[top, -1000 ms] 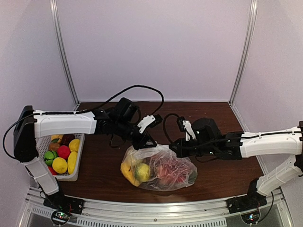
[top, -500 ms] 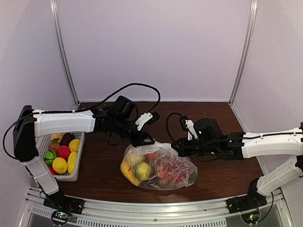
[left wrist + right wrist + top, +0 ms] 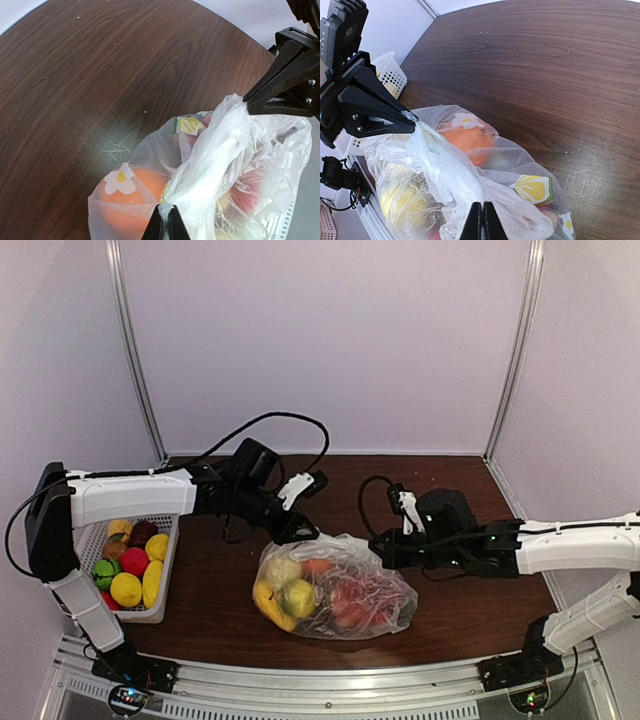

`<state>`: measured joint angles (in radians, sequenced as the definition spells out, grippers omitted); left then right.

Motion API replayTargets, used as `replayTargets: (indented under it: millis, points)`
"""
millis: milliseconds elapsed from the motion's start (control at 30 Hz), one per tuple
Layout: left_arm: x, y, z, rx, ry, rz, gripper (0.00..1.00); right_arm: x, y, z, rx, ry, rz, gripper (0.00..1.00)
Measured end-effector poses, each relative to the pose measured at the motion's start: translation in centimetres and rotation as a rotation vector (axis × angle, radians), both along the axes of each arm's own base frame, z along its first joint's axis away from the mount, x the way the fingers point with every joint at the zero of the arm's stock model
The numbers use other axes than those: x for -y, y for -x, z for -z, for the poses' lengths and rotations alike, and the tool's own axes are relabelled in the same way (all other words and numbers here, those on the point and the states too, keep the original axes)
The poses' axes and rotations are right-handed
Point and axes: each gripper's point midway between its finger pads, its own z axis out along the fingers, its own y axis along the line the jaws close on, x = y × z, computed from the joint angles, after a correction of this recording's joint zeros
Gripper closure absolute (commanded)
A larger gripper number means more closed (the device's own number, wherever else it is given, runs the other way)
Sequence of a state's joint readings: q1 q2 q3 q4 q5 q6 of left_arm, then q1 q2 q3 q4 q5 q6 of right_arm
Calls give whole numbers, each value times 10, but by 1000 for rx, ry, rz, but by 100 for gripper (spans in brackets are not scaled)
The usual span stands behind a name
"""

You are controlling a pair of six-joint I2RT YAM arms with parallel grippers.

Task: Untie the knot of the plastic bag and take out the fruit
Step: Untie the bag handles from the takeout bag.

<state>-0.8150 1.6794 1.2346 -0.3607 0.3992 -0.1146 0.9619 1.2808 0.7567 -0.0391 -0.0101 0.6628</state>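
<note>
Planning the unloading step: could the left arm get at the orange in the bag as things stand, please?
Probably not: the left tool is shut on the bag, whose plastic covers the orange.

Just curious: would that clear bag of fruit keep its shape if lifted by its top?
Probably not: the plastic bag looks thin and crinkled, likely floppy. The fruit inside would probably sag and shift. Film pinched in the left fingers might slip.

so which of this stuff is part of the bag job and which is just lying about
In the job: plastic bag, bagged fruit, left fingers and right fingers, both shut on the bag's top.
Lying about: white basket, loose fruit in it, table.
</note>
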Motion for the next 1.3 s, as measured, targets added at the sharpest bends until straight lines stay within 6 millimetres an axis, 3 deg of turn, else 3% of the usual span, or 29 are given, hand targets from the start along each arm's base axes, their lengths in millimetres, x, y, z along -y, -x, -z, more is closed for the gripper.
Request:
replayTargets:
  millis: [600,800,900,1167,1300]
  points:
    - [-11,-10,-8,11,4,-42,100,10,-1,-3,-2,-9,27,99]
    - [-8,-2,-12,9,22,-1,100,13,0,0,-3,36,12,62]
    - [-4,4,-14,16,24,22,100,14,0,-9,5,56,3,52]
    - [2,17,-13,25,22,66,100,3,-10,-62,91,48,-26,49]
    - [2,17,-13,25,21,65,100,-5,-16,-62,98,74,-41,51]
